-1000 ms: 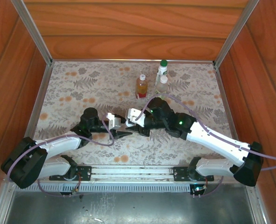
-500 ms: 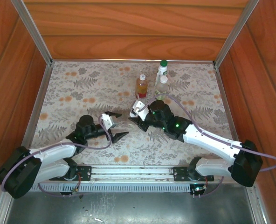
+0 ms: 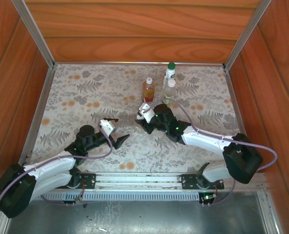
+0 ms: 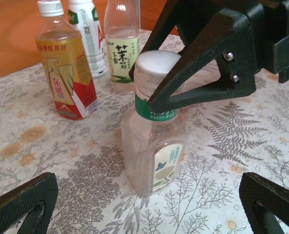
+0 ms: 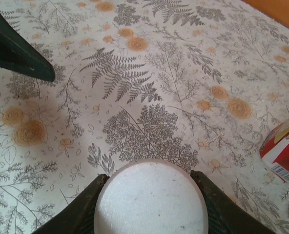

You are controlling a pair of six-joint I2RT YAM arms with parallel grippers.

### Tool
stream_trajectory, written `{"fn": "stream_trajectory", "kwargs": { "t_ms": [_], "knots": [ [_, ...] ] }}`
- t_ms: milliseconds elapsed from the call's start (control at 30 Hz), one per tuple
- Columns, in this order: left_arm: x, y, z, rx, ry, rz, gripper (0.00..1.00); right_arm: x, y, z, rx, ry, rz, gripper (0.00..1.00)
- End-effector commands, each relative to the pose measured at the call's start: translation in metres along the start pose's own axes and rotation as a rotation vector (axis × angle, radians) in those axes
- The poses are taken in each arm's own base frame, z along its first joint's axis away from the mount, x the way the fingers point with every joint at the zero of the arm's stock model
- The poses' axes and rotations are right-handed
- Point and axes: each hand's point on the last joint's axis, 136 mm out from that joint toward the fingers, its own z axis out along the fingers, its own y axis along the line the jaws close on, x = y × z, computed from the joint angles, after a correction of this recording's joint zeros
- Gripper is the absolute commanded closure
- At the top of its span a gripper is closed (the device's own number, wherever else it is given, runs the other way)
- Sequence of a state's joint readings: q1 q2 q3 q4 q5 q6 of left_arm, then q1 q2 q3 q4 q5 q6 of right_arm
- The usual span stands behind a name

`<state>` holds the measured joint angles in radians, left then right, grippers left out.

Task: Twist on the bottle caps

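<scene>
A tiny clear bottle point(image 4: 154, 146) stands upright on the fern-print cloth. My right gripper point(image 5: 152, 204) is shut from above on its white bottle cap point(image 5: 152, 200), a black finger point(image 4: 203, 73) on each side of the cap point(image 4: 156, 66). My left gripper point(image 4: 147, 207) is open and apart from the bottle, on its near side, with nothing between its fingertips point(image 4: 22, 204). From above, the left gripper point(image 3: 116, 132) lies left of the right gripper point(image 3: 143, 122), which hides the tiny bottle.
Three capped bottles stand behind: an amber one point(image 3: 148, 89) with a red label, a white one point(image 3: 170, 73) with a dark green cap, and a clear one point(image 3: 169, 91). The amber bottle's label point(image 5: 283, 151) is close behind the right gripper. Wooden walls enclose the table.
My left gripper has opened, let go of the tiny bottle and drawn away to the left. The right gripper stayed shut on the cap and shifted slightly right and back.
</scene>
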<state>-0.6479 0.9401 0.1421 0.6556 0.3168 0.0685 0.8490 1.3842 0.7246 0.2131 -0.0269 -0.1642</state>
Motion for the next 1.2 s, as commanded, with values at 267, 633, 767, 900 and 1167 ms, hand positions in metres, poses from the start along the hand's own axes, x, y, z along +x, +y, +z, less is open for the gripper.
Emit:
{"fn": "stream_trajectory", "kwargs": {
  "t_ms": [267, 633, 767, 900, 1167],
  "knots": [
    [-0.028, 0.07, -0.013, -0.352, -0.009, -0.016, 0.0, -0.037, -0.012, -0.031, 0.063, -0.091, -0.02, 0.14],
    [-0.019, 0.199, -0.071, -0.808, 0.098, 0.014, 0.0, -0.022, -0.139, -0.114, 0.605, -0.249, 0.074, 0.0],
    [0.007, 0.232, -0.088, -0.937, 0.163, -0.045, 0.0, 0.03, -0.182, -0.133, 0.762, -0.195, 0.166, 0.0],
    [0.025, 0.249, -0.094, -0.983, 0.144, -0.107, 0.0, 0.073, -0.21, -0.136, 0.845, -0.132, 0.231, 0.0],
    [0.059, 0.274, -0.082, -0.984, 0.167, -0.215, 0.0, 0.128, -0.256, -0.129, 0.796, -0.095, 0.406, 0.0]
  ]
}}
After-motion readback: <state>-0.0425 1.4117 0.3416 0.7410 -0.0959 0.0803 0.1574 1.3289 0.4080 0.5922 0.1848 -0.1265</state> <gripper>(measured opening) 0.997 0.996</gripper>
